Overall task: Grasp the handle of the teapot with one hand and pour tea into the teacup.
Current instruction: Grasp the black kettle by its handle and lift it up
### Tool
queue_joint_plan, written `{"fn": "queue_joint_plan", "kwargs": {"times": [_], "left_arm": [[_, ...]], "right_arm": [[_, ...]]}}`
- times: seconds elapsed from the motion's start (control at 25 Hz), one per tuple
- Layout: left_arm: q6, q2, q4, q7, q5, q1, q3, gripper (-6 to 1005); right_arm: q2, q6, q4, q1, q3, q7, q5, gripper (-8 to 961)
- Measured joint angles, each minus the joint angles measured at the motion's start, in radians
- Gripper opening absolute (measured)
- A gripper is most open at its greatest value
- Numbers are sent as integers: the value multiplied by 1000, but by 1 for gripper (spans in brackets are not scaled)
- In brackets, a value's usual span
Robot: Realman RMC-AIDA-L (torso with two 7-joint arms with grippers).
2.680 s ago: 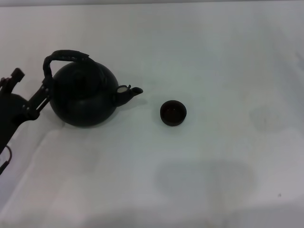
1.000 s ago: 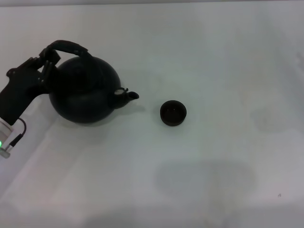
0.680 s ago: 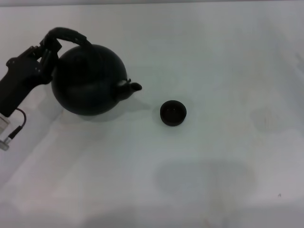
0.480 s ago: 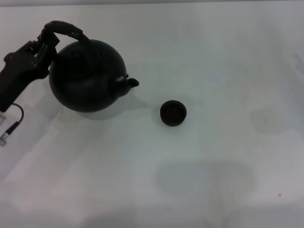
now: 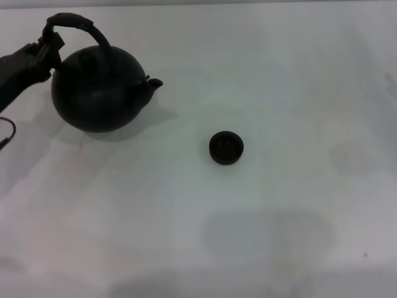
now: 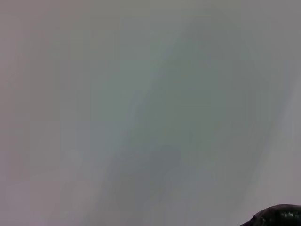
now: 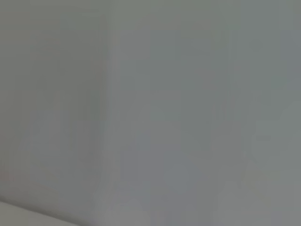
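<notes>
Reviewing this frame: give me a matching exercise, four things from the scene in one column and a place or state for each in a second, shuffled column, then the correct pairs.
Things:
1. teapot
2. handle
3. teacup
4. left gripper

Places or states:
A. standing alone near the middle of the table, untouched
B. arched over the pot's top, gripped at its left end
C. far left, spout pointing toward the cup
D. at the left edge of the head view, jaws shut on the arch

Pairs: 1-C, 2-B, 3-A, 4-D

dark teapot (image 5: 96, 93), dark teacup (image 5: 226, 148) — white table (image 5: 279, 217)
</notes>
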Motion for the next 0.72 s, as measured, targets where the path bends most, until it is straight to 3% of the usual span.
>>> {"fn": "queue_joint_plan", "kwargs": {"times": [0.24,0.72], "left_arm": [[-107,-2,147,-127,79,-8,51,159],[-413,2,479,-402,90,19,529,158]], "right_arm": [[0,-7,4,1,-3,-2,3,852],[2,-20,19,-3,1,-3,8,851]]}}
